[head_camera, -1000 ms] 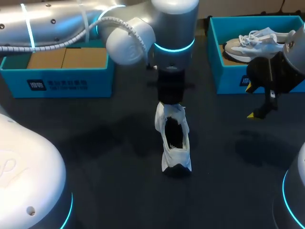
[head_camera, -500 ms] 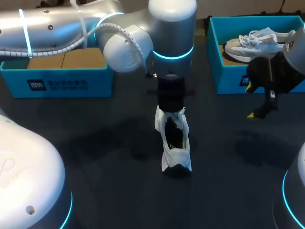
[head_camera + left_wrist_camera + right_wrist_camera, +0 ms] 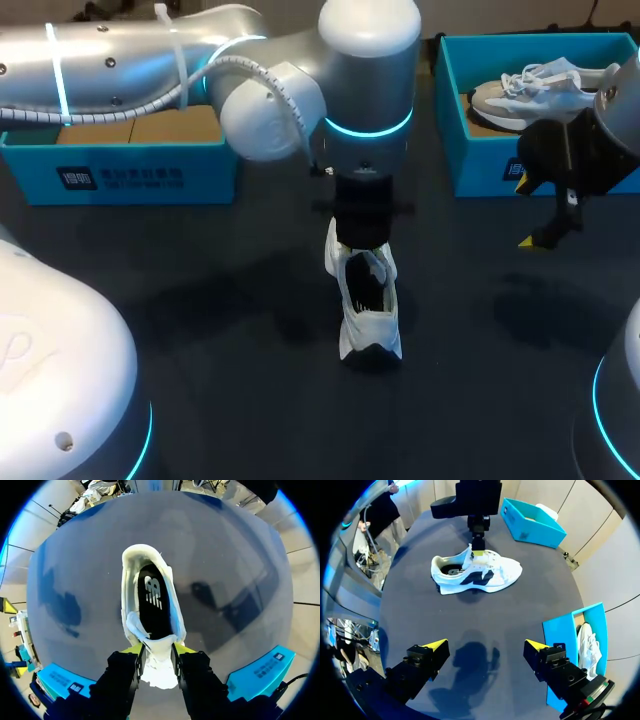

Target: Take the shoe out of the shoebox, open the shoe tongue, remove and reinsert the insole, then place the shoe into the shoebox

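A white shoe with a dark side logo stands on the dark table, mid-table, also seen in the right wrist view. Its black insole lies inside the opening. My left gripper comes down over the shoe's lace end, shut on the white tongue, which is pinched between the two yellow tips. My right gripper hangs open above bare table at the right, well away from the shoe. The teal shoebox at the back right holds a second, grey-white shoe.
Another teal box with a cardboard inside stands at the back left, also visible beyond the shoe in the right wrist view. Dark tabletop lies around the shoe on all sides.
My left arm's wrist has sunk slightly toward the shoe, still holding the tongue. The shoe and my right arm have stayed where they were.
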Robot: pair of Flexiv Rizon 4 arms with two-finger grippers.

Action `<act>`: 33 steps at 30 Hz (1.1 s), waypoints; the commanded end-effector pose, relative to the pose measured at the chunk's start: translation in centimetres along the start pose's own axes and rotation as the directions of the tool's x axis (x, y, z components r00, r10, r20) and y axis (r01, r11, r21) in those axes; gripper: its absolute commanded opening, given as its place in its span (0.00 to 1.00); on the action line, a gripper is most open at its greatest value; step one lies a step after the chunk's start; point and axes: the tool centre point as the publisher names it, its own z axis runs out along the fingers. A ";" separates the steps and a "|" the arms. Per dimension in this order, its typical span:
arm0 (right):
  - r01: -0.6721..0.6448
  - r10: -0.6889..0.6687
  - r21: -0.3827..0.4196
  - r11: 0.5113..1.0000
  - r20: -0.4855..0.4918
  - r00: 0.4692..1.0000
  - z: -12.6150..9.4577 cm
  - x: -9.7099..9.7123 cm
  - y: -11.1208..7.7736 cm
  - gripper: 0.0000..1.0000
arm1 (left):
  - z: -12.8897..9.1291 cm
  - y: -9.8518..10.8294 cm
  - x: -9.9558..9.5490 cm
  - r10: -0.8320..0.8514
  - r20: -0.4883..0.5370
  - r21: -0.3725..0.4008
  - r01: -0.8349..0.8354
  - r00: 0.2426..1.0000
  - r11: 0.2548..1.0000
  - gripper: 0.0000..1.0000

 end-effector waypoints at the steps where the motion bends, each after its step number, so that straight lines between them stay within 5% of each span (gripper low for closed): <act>1: 0.000 0.000 0.001 1.000 0.001 1.000 0.1 0.1 0.0 1.00 | 0.5 -0.6 0.1 -0.002 -0.006 -0.002 0.002 1.000 1.000 0.33; 13: 0.000 0.000 0.001 1.000 0.001 1.000 0.1 0.1 0.0 1.00 | 1.3 -2.6 -0.1 -0.032 -0.002 0.008 0.032 0.999 0.999 0.25; 21: 0.000 0.000 0.001 1.000 0.001 1.000 0.1 0.1 0.0 1.00 | 1.6 -3.5 0.0 -0.063 -0.020 0.023 0.064 0.998 0.998 0.28; 33: 0.000 0.000 0.001 1.000 0.001 1.000 0.1 0.1 0.0 1.00 | 0.0 -0.4 -1.0 -0.069 0.002 -0.036 0.069 0.998 0.997 0.27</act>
